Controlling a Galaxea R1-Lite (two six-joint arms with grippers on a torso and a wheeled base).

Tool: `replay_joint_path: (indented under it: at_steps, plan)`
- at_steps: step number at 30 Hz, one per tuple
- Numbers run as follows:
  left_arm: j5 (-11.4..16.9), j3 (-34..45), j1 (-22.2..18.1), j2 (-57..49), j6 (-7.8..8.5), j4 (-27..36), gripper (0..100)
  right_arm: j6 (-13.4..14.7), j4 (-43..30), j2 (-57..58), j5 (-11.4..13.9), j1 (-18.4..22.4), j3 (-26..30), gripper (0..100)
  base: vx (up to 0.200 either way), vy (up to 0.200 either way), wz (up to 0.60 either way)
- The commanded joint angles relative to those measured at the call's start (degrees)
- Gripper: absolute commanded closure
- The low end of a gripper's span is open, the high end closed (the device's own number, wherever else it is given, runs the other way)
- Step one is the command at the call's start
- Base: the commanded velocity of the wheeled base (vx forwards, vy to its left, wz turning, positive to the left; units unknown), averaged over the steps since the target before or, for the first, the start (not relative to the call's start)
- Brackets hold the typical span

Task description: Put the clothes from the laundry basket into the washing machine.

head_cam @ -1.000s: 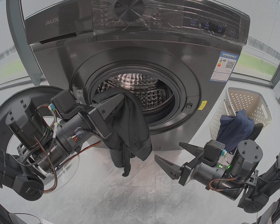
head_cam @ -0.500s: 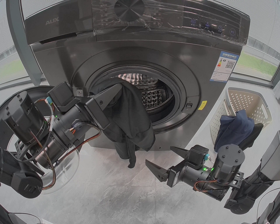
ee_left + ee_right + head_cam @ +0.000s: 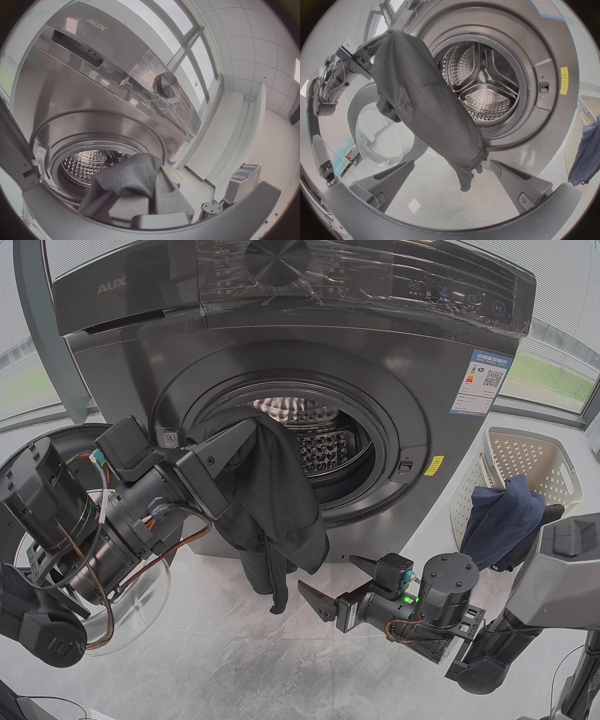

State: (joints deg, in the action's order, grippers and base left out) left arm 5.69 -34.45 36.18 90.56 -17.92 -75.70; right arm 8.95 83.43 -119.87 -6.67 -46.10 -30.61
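My left gripper (image 3: 245,434) is shut on a dark grey garment (image 3: 275,496), held in front of the open drum (image 3: 312,440) of the washing machine (image 3: 300,352). The cloth drapes from the fingers and hangs down past the door ring toward the floor. It covers the fingers in the left wrist view as the garment (image 3: 131,178). My right gripper (image 3: 334,587) is open low in front of the machine, just right of the garment's hanging end (image 3: 465,181). A navy garment (image 3: 503,515) lies over the rim of the white laundry basket (image 3: 537,459) to the right of the machine.
The round glass door (image 3: 94,540) stands swung open at the left, behind my left arm. Pale tiled floor (image 3: 262,665) spreads in front of the machine. Windows run behind the machine on both sides.
My left gripper lifted the dark garment a little up and left at the drum mouth. The right arm swung left and lower across the floor, bringing its open gripper just right of the garment's hanging end.
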Motion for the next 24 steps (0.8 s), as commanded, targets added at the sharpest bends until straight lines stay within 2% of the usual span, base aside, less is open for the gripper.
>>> replay_joint_path:
  at_steps: [1, 7, 10, 15, 19, 22, 24]
  plan:
    - [0.02, 0.09, 0.03, -0.21, -0.01, -0.06, 100, -0.95, 1.29, -5.64, 0.08, 0.05, -3.84, 0, 0.000, 0.000, 0.00]
    - [-0.07, 0.09, 0.38, -0.12, -0.01, -0.06, 100, -1.48, 1.47, -8.01, 0.78, -0.04, -7.53, 0, 0.000, 0.000, 0.00]
    - [-0.07, 0.35, 0.47, -0.21, -0.01, -0.06, 100, -2.00, 1.29, -10.12, 0.78, 0.31, -11.31, 0, 0.000, 0.000, 0.00]
    - [-0.07, 1.32, 0.38, -0.30, -0.01, -0.41, 100, -2.27, 0.94, -13.02, 0.78, 3.48, -18.08, 0, 0.000, 0.000, 0.00]
    - [0.02, 2.11, 0.21, -0.30, -0.01, -0.59, 100, -2.44, 0.77, -12.32, 0.78, 5.68, -18.87, 0, 0.000, 0.000, 0.00]
    - [0.20, 2.99, -0.15, -0.21, -0.01, -0.76, 100, -3.41, 0.59, -8.45, 1.22, 8.75, -16.67, 0, 0.000, 0.000, 0.00]
    - [0.11, 2.99, -0.15, -0.21, -0.01, -0.76, 100, -3.85, 0.68, -5.11, 2.54, 10.25, -14.30, 0, 0.000, 0.000, 0.00]
